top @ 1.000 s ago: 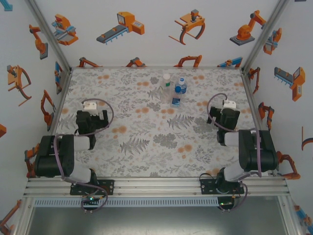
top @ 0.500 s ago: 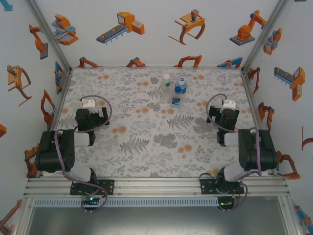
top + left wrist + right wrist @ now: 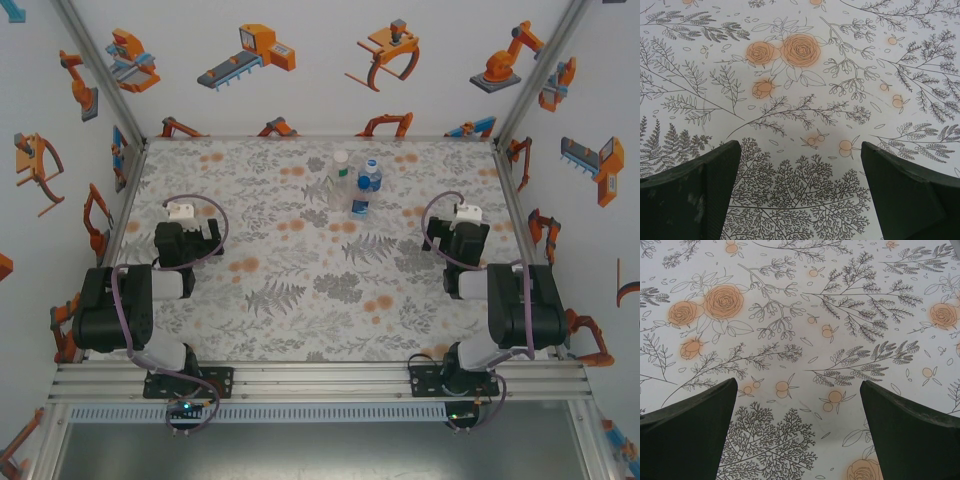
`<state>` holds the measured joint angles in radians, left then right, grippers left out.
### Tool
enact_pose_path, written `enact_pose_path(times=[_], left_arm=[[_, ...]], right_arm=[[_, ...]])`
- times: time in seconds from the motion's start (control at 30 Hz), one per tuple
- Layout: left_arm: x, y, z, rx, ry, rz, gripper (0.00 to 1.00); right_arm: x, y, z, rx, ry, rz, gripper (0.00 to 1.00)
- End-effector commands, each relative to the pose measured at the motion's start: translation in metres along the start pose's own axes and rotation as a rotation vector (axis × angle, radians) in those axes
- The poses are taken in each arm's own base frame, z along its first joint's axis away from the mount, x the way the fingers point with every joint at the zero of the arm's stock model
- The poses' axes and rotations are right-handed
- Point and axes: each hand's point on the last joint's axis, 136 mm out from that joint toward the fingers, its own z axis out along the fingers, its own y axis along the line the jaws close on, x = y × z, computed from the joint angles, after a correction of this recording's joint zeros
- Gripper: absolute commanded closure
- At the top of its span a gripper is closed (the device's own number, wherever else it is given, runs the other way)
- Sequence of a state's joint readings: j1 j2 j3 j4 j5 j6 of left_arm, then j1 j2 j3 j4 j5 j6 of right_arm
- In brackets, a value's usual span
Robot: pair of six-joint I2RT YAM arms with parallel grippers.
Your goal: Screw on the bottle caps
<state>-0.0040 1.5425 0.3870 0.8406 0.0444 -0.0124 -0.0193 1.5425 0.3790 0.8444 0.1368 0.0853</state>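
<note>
Left end effector (image 3: 801, 147) and right end effector (image 3: 799, 384) hang low over counter (image 3: 280, 300), jaws wide, empty: resting pose. Bottles (image 3: 368, 180) cluster far centre, between arms, likely so either reaches.

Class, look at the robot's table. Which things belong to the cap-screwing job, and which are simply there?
Job:
- bottles
- caps
- left hand, open
- right hand, open

Simply there:
- floral table cover
- wall stickers
</note>
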Motion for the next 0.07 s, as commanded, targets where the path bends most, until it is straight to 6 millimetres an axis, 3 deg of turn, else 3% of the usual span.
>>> enact_pose_path(times=[0.0,0.03], left_arm=[[-0.0084,0.0027,0.0016,-0.01,-0.017,-0.015,0.03],[-0.0083,0.0026,0.0018,-0.01,-0.016,-0.015,0.03]], right_arm=[[-0.0093,-0.0003,-0.0003,-0.006,-0.035,0.003,0.01],[-0.0088,-0.0005,-0.0006,-0.005,-0.035,0.003,0.01]])
